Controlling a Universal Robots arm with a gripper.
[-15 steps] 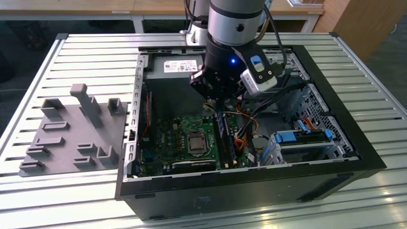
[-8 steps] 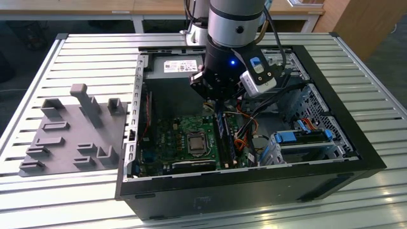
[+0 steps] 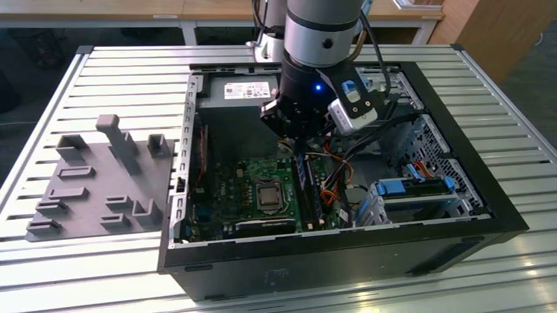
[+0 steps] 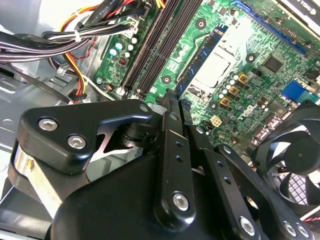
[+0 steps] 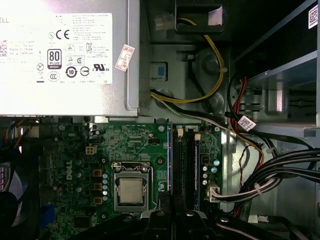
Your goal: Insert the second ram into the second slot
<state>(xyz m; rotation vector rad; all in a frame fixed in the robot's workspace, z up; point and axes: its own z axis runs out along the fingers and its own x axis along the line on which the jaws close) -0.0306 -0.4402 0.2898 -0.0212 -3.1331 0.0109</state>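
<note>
Computer case (image 3: 348,251) interior: claw (image 4: 169,100) pinched shut over memory slots (image 5: 184,165).

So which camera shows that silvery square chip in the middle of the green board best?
The first wrist view: it looks straight down on the processor, whole in its metal frame. The second wrist view catches the processor at a slant, pale with glare. The exterior view shows the processor much smaller.
</note>
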